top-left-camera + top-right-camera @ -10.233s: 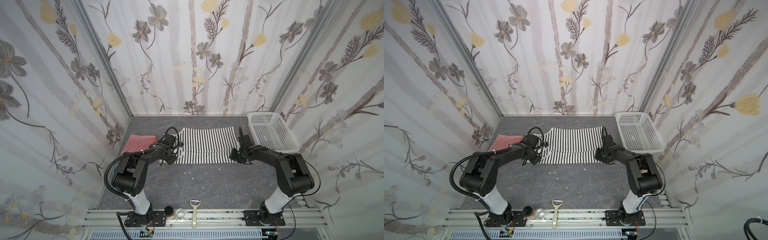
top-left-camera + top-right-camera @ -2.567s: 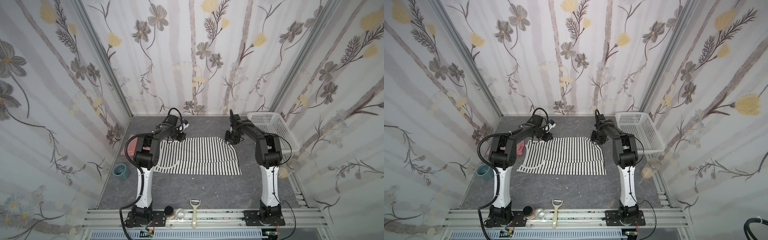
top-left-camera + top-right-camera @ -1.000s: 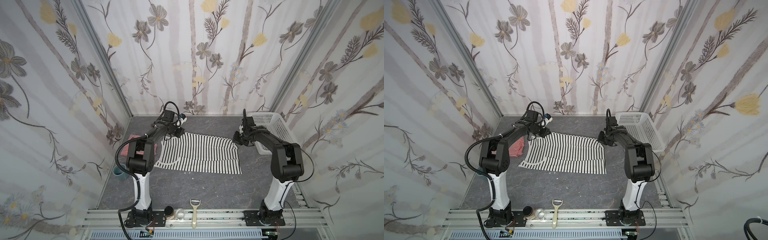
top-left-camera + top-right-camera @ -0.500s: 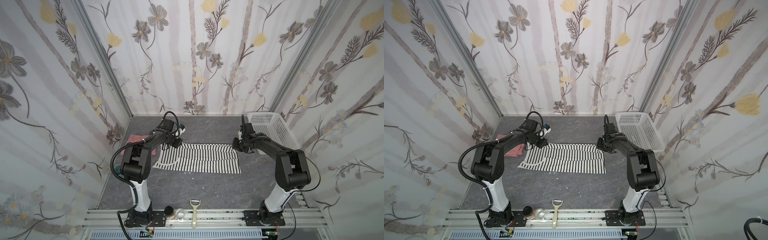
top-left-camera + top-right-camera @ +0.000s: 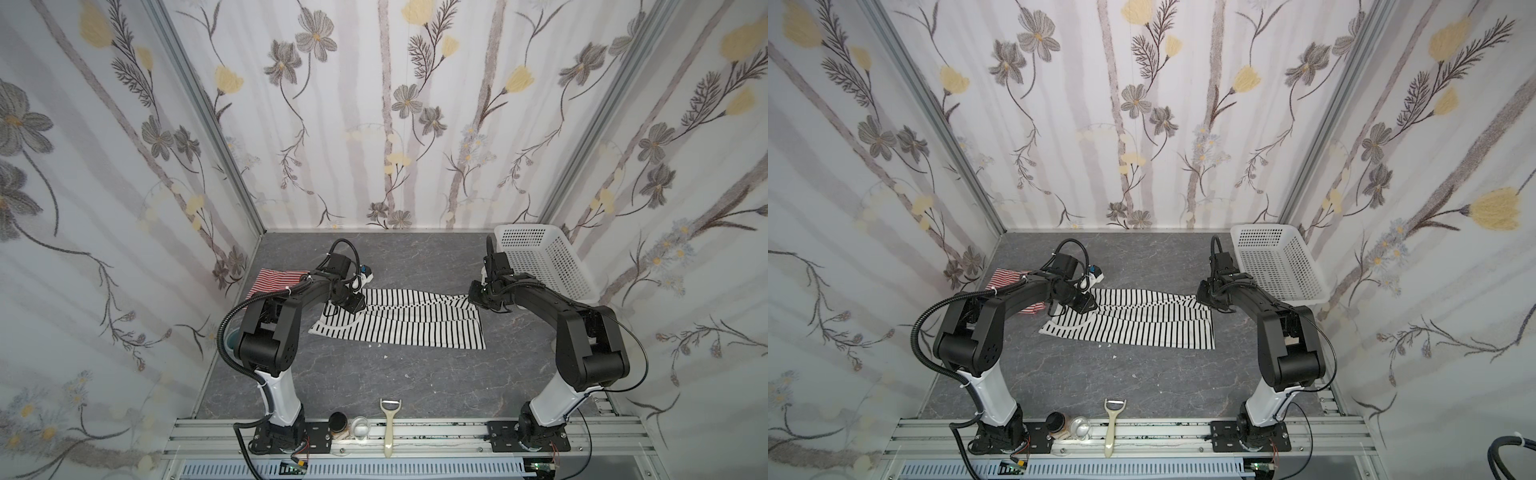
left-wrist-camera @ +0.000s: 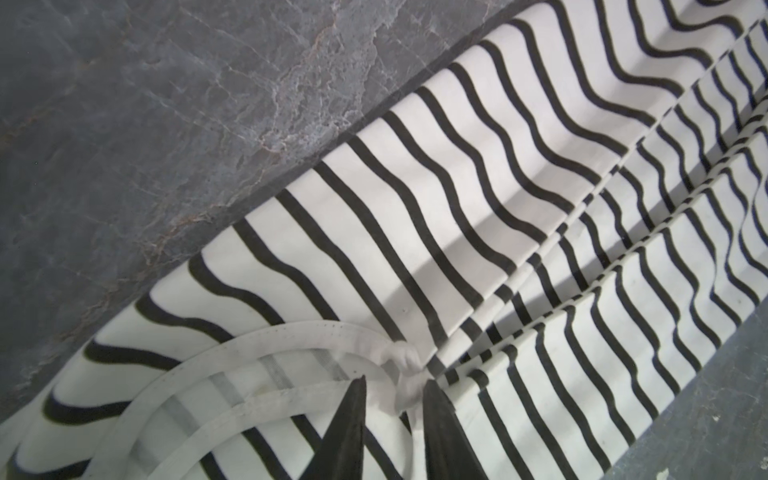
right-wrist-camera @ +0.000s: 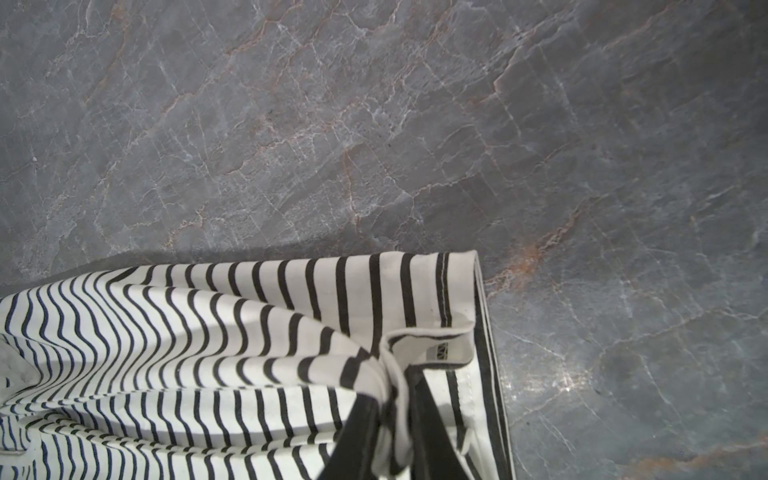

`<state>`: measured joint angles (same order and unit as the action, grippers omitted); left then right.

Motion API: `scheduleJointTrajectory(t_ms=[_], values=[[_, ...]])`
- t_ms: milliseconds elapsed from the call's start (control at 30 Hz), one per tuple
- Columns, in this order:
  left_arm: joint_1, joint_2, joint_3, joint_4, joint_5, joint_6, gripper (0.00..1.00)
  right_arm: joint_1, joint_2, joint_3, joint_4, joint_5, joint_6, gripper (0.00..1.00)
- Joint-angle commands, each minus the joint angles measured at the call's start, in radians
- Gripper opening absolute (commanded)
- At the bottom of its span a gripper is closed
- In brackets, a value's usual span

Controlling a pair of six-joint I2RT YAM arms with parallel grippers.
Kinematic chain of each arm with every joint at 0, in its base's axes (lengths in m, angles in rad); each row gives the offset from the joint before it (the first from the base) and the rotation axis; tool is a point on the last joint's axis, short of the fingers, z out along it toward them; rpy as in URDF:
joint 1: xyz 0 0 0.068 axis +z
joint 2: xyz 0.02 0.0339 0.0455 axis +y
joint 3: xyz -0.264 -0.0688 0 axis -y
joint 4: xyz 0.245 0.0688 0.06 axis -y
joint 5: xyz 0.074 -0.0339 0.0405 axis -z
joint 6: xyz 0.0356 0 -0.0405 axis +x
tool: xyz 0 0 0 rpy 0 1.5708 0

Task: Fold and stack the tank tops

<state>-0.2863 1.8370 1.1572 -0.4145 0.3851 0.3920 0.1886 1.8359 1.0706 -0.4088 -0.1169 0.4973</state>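
Observation:
The white tank top with thin black stripes (image 5: 407,324) (image 5: 1142,324) lies on the grey table, its far part doubled over the near part. My left gripper (image 5: 353,302) (image 6: 395,380) rests low at its far left corner, open, with the crumpled white strap (image 6: 401,359) loose at the fingertips. At the far right corner my right gripper (image 5: 475,296) (image 7: 390,384) is shut on a pinched fold of the hem (image 7: 432,332). The red-and-white tank top (image 5: 274,282) (image 5: 1005,278) lies folded at the left, partly behind my left arm.
A white perforated basket (image 5: 540,266) stands at the back right, close to my right arm. A teal cup (image 5: 230,338) peeks out behind the left arm's base. A peeler (image 5: 390,424), a small jar (image 5: 338,422) and a glass lid (image 5: 360,426) lie on the front rail.
Both grippers have brought the top's far edge down and toward the front, laying it on the near part. The left jaws have parted; the right still pinches the hem.

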Motion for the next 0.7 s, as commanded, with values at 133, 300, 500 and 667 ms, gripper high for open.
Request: scheduleJointTrajectory(t_ms=[133, 300, 500, 667], values=[[0.006, -0.058, -0.03, 0.016, -0.04, 0.03, 0.26, 0.02, -0.1, -0.092, 0.04, -0.028, 0.019, 0.19], [0.031, -0.062, -0.028, 0.018, -0.076, 0.041, 0.25, 0.05, -0.16, -0.16, 0.019, 0.003, 0.029, 0.21], [0.07, -0.046, -0.003, 0.017, -0.09, 0.051, 0.25, 0.063, -0.186, -0.21, -0.036, 0.102, 0.072, 0.22], [0.082, -0.024, 0.022, 0.016, -0.099, 0.044, 0.3, 0.065, -0.234, -0.212, -0.005, 0.113, 0.125, 0.3]])
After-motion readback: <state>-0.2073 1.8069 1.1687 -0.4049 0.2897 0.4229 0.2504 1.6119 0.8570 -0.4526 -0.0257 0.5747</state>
